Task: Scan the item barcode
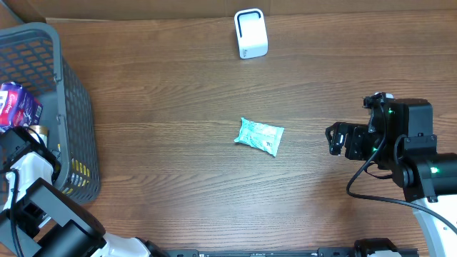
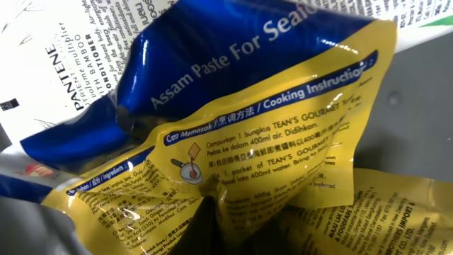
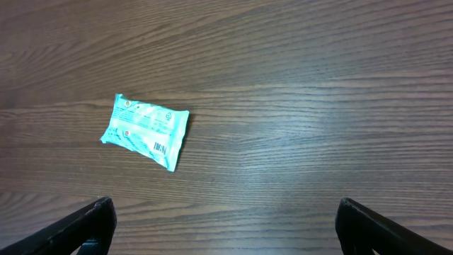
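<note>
Overhead view: a wood-grain counter (image 1: 178, 93) carries a white scanner (image 1: 251, 33) at the far edge, standing upright. A teal packet (image 1: 260, 135) lies flat near the middle of the counter, well apart from the scanner and from both arms. A grey mesh basket (image 1: 71, 107) sits at the left edge, with a purple package (image 1: 18, 103) inside it. The left arm (image 1: 32, 168) reaches down into the basket; its jaws are hidden from this camera. The right arm (image 1: 400, 143) hangs over the right side of the counter, with the right jaws pointed toward the packet and not touching it.

Left wrist view: a yellow and blue sachet (image 2: 269, 127) printed with cooking instructions fills the picture at close range. It is creased sharply at the lower middle. A white package (image 2: 49, 78) with dark lettering lies behind it at the upper left. The left jaws are closed all the way. Only their dark tips appear in this picture, so it cannot be told whether they have hold of the sachet.

Right wrist view: the right jaws stand wide apart at the lower corners and hold nothing. The packet (image 3: 145, 131) lies on the bare counter (image 3: 297, 92) ahead of them, to the left of centre and slightly tilted. A small dark barcode-like mark shows near its lower right corner.
</note>
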You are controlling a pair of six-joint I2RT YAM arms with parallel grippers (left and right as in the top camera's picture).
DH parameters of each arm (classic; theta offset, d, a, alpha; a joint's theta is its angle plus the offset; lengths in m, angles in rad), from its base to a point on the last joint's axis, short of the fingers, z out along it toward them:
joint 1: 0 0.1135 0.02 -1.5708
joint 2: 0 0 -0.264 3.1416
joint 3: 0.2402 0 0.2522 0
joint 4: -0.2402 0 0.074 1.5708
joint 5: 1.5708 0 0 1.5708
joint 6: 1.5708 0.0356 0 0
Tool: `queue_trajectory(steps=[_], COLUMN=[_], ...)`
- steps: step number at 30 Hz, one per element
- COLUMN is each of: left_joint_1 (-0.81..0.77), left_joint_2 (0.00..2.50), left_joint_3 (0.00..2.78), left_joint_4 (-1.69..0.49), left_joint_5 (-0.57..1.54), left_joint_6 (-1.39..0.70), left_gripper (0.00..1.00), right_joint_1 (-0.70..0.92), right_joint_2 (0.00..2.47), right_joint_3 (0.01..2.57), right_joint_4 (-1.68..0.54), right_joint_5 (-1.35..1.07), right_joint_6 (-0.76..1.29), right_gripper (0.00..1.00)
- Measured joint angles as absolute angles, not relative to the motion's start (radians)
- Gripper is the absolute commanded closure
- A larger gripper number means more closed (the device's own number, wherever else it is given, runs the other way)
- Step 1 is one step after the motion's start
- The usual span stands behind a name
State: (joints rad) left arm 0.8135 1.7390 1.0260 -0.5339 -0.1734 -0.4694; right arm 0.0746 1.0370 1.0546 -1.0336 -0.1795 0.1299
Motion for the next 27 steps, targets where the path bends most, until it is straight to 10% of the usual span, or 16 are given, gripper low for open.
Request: queue_trajectory(steps=[3, 8, 27], left_joint_1=[0.813, 0.817, 0.785], left_joint_2=[1.740, 1.767, 1.806], left_joint_3=[1.030, 1.078, 1.216], left_joint_4=[-0.538, -0.589, -0.718], left_joint_5=[-0.170, -0.107, 0.122], left_joint_6=[-0.469, -0.453, -0.173], left_gripper=[0.94, 0.38, 0.01], right_joint_1=[0.075, 0.075, 0.075], right_joint_2=[1.037, 1.037, 1.037], right_joint_3=[1.055, 1.055, 1.055], right_joint_4=[-1.034, -1.034, -1.033], right_joint_5=[-0.179, -0.179, -0.179], right_joint_6=[0.130, 0.130, 0.130], right_gripper=[0.00, 0.00, 0.00])
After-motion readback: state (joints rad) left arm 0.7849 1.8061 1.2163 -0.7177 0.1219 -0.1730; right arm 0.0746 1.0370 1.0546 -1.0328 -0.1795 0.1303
